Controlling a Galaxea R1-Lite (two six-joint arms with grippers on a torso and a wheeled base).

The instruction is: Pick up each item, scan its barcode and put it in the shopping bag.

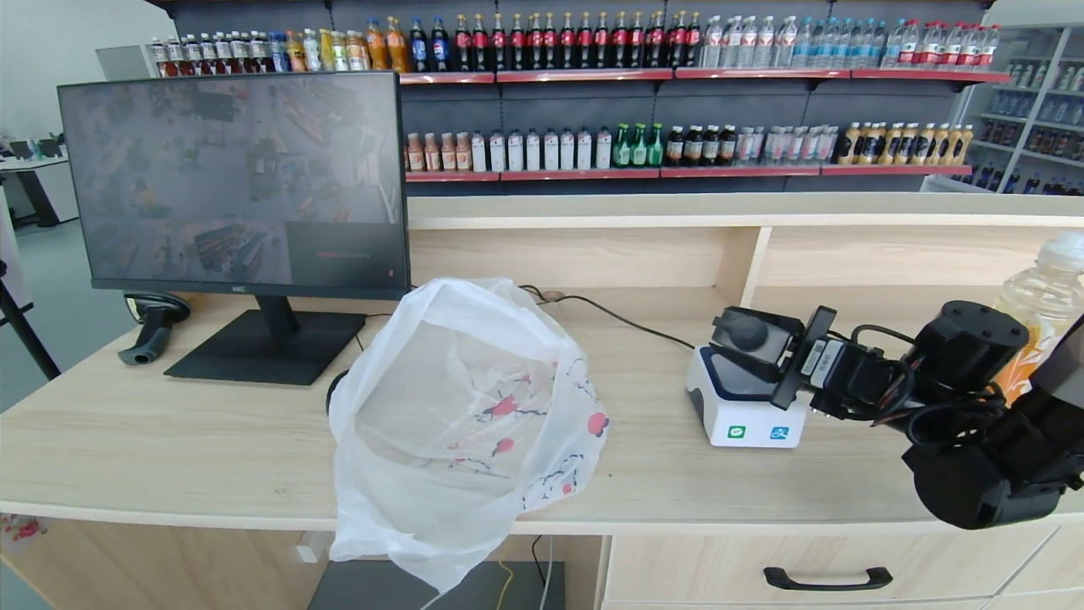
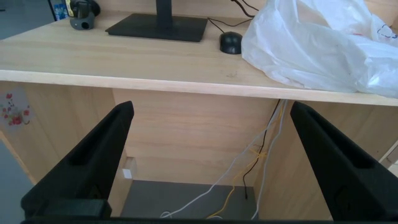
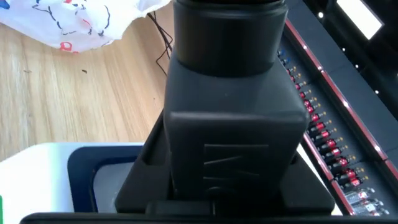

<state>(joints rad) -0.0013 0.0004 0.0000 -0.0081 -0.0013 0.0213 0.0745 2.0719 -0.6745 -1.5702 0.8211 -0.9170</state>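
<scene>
The white plastic shopping bag (image 1: 457,407) with red prints stands open in the middle of the wooden counter (image 1: 169,440); its edge also shows as the bag (image 2: 317,43) (image 3: 68,22) in both wrist views. To its right sits a white scanner box (image 1: 741,415) (image 3: 43,168) with a blue rim. My right gripper (image 1: 762,352) hovers just above that box, shut on a black item (image 1: 741,330) (image 3: 230,124) with a round cap. My left gripper (image 2: 208,162) is held open, higher than the counter top, with nothing between its fingers (image 2: 93,162).
A monitor (image 1: 237,182) stands at the back left, with a handheld scanner (image 1: 152,326) beside it and a mouse (image 2: 231,42) behind the bag. A yellow drink bottle (image 1: 1046,296) stands at the far right. Cables (image 2: 261,162) hang under the counter. Drink shelves line the back.
</scene>
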